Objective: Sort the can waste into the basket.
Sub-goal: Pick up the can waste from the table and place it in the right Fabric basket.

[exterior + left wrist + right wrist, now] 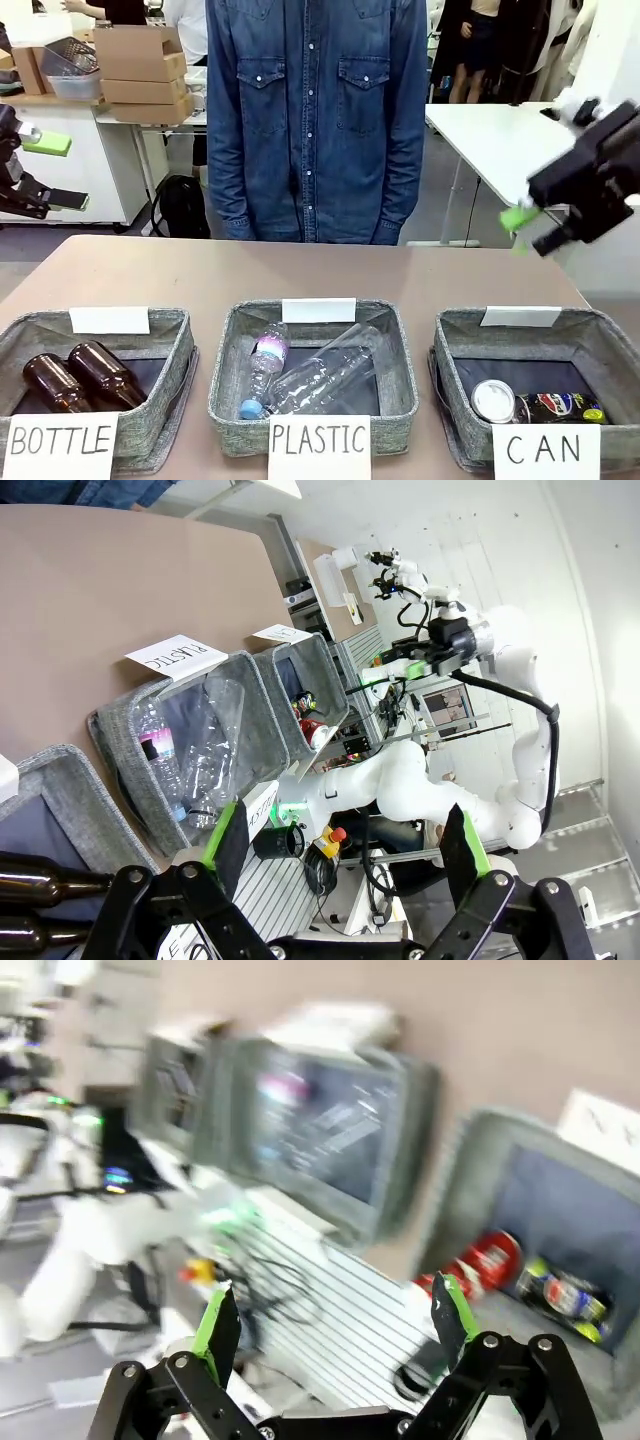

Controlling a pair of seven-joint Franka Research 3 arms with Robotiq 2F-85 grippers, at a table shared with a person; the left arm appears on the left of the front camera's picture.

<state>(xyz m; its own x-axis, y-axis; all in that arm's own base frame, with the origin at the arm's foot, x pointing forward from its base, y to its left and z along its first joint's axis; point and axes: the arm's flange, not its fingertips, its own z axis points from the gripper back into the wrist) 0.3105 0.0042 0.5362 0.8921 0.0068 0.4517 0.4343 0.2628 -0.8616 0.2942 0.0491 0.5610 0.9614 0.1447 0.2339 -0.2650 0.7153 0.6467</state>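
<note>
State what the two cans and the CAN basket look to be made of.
Red can and black can: likely aluminium, painted sides, one bare silver end in the front view. CAN basket: seemingly grey woven fabric, matte, soft-looking walls, with a white paper sign.

Three grey fabric baskets stand in a row on the table, each with one white sign on its front — BOTTLE basket, PLASTIC basket and CAN basket — and each also carries one white card on its far rim, three cards in all. Two brown glass bottles lie in the first, two clear plastic bottles in the second, and two cans in the third — one red can and one black can. Two grippers are up, the left gripper and the right gripper, and one person stands at the far side.
</note>
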